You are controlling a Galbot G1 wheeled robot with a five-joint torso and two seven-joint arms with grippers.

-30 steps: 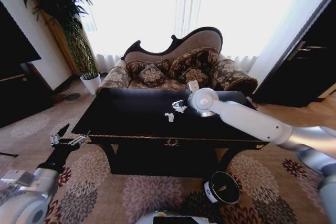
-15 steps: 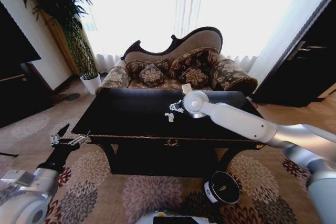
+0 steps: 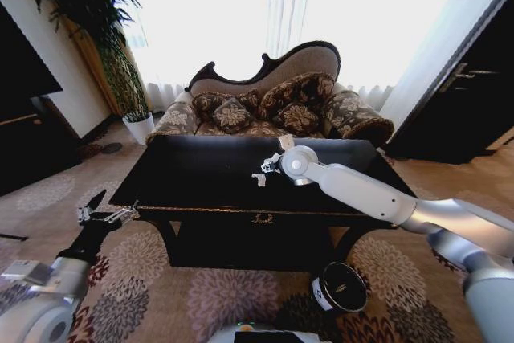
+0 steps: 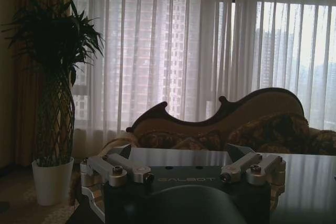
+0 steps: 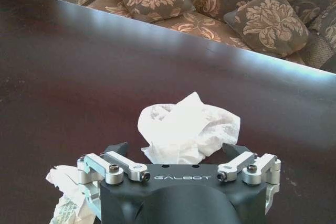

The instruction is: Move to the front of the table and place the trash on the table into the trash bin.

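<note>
- Right claw (image 3: 267,165) hovers low over the glossy black table (image 3: 201,174), near its centre; its jaws are spread wide and hold nothing.
- From the right wrist camera, the right claw (image 5: 176,153) has a crumpled white tissue (image 5: 186,128) lying on the table between its two open fingers, just ahead at twelve o'clock.
- A smaller white paper scrap (image 5: 65,192) lies just beside the claw, toward its eight o'clock in the same view.
- The tissue has no clear long axis, being a rounded wad, so the grip likely needs only a straight drop and a close.
- Left claw (image 3: 103,216) is parked off the table's front left corner, open and empty, well apart from the trash.
- The trash bin (image 3: 340,287) stands on the carpet below the table's front edge, at five o'clock from the tissue.
</note>
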